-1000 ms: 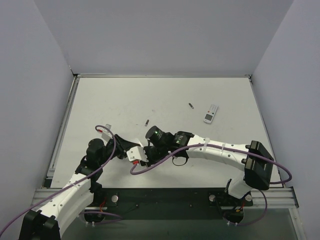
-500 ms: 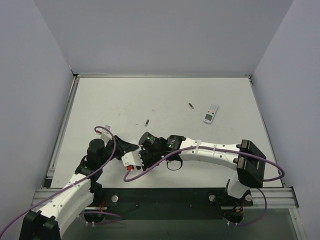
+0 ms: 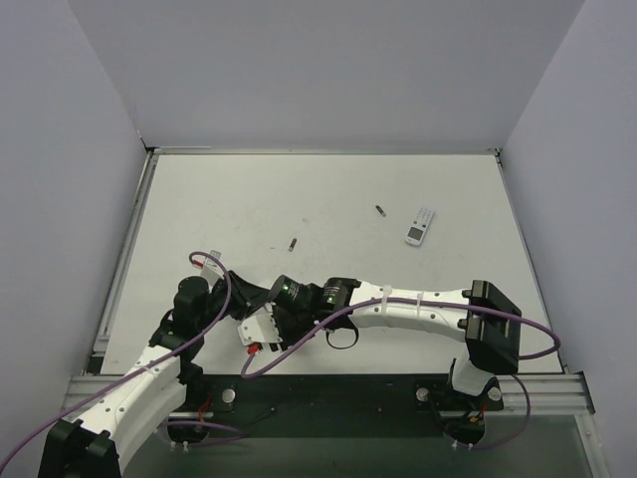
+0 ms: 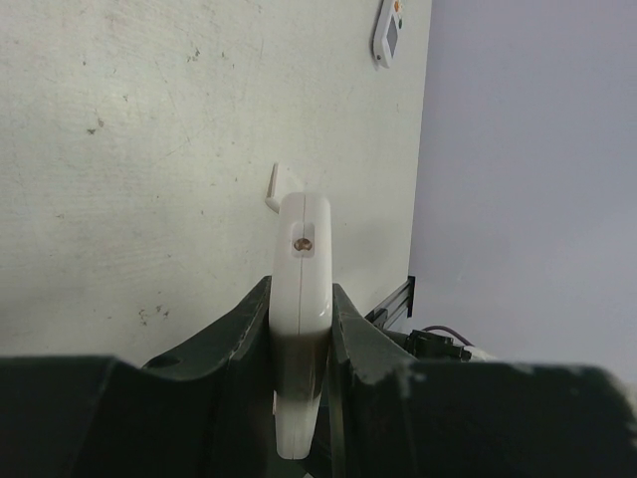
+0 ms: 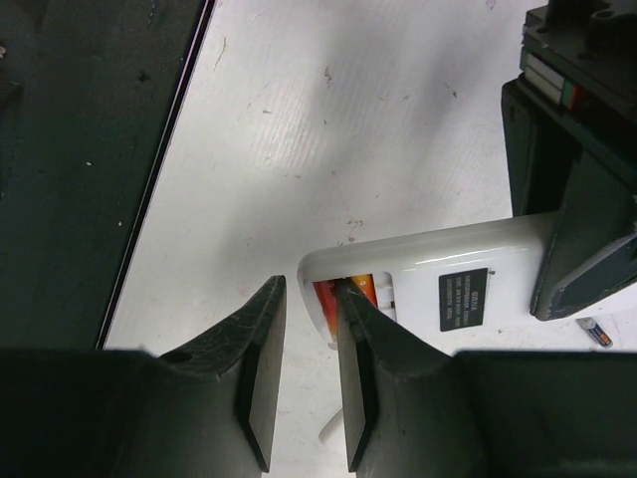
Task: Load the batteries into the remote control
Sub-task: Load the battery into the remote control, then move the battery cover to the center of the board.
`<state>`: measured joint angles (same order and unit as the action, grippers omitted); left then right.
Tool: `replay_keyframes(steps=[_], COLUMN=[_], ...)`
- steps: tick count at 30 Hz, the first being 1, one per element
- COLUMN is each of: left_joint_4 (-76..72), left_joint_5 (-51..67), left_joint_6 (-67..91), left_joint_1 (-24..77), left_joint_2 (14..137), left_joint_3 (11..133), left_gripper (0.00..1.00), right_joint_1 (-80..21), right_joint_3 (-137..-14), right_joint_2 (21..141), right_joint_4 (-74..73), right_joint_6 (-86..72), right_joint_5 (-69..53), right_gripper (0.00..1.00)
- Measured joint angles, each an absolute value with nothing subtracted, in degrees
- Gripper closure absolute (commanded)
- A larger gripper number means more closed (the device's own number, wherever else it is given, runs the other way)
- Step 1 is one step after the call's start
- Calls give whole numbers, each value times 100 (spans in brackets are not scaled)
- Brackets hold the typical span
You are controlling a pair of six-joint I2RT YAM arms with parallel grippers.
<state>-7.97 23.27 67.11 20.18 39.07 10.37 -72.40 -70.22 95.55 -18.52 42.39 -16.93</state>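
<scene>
My left gripper [image 4: 302,294] is shut on the remote control [image 4: 303,269], which that view shows edge-on, white and upright between the jaws. In the right wrist view the remote control [image 5: 448,274] shows its white back with a black label and an open compartment at its end. The batteries [image 5: 328,297] lie inside it, showing red and orange. My right gripper [image 5: 309,289] stands slightly open at that end with nothing between its jaws; its right fingertip lies over the compartment. From above, the remote control [image 3: 256,327] hangs low between both arms near the table's front.
A white-faced remote [image 3: 420,226] lies at the back right. Two small dark cylinders [image 3: 293,243] [image 3: 380,210] rest mid-table. A small white piece [image 4: 275,189] lies on the table beyond the held remote. The black front rail [image 3: 328,388] runs close below the grippers.
Both grippers and the remote have sunk a little toward the table. The right jaws have opened a little.
</scene>
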Motion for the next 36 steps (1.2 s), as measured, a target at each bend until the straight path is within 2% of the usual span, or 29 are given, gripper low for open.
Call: replay_keyframes(steps=[11, 14, 23, 24, 26, 27, 31, 36], left_joint_4=[-834, -987, -2250, -2327, -2451, -2484, -2626, -2445], left_joint_5=[2335, 2364, 2283, 2276, 2272, 2265, 2143, 1844], left_joint_6=[6751, 6840, 6973, 6952, 6849, 6788, 6464, 5972], left_joint_1=[2018, 2021, 2012, 2012, 2012, 2012, 1997, 1975], left_joint_2=[3922, 3922, 4128, 4147, 4165, 4163, 3940, 3301], left_joint_3=[1037, 1037, 834, 773, 646, 598, 410, 228], left_gripper=[100, 100, 100, 100, 100, 100, 100, 100], right_joint_1=[-7282, -7284, -7126, -7017, -6654, -6416, -5590, -4995], right_joint_3=[-6971, -6770, -5894, -5793, -5631, -5577, -5476, -5419], right_joint_2=[9454, 9170, 7494, 7284, 6912, 6768, 6563, 6893], right_joint_4=[-1870, -1717, -1256, -1103, -888, -792, -716, -1103], right_joint_6=[4125, 3988, 3057, 2856, 2298, 2003, 751, -884], right_joint_5=[-1632, -1533, -1365, -1332, -1267, -1184, -659, -21], right_gripper=[73, 69, 37, 20, 3, 0, 0, 0])
